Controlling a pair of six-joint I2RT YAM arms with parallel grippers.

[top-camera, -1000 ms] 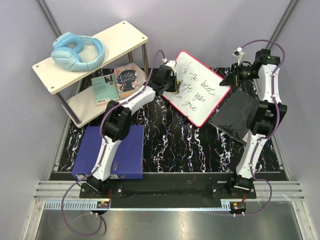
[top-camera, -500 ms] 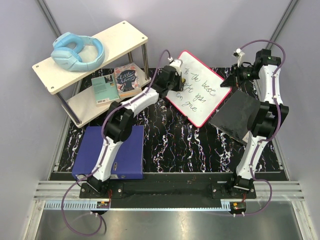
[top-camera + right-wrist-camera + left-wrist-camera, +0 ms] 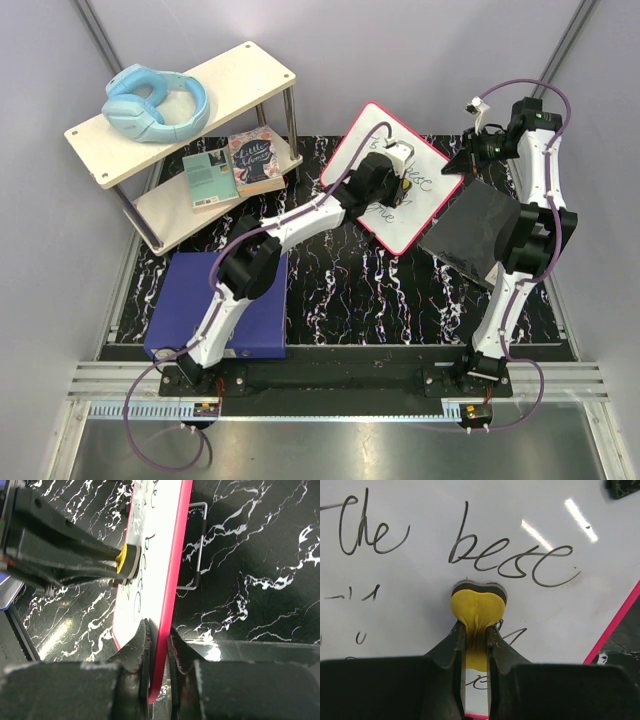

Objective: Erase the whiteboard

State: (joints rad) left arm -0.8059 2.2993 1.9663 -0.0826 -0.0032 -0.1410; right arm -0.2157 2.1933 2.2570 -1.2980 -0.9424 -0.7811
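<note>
The whiteboard (image 3: 428,192) sits in the upper middle of the top view, right of centre, turned like a diamond above the black marbled table (image 3: 340,290). We see its thin pink frame pinched at the right corner by the right gripper (image 3: 462,160). In the right wrist view that gripper (image 3: 159,635) has its jaws narrow, clamped on the frame's edge at the bottom of the picture, and the board (image 3: 160,540) runs upward nearly edge-on.

The left gripper (image 3: 400,180) reaches across the board's face. In the left wrist view its jaws (image 3: 476,627) squeeze a yellow eraser (image 3: 478,605) at lower centre, the dark felt pressed to the white surface (image 3: 420,590). Above it we read "the best" in dark handwriting; only broken strokes show at the lower left.

A dark grey cloth (image 3: 478,232) lies at the right, just below the board. A blue binder (image 3: 180,310) lies at the lower left, and blue headphones (image 3: 155,103) rest on the shelf (image 3: 230,75) at the upper left.
</note>
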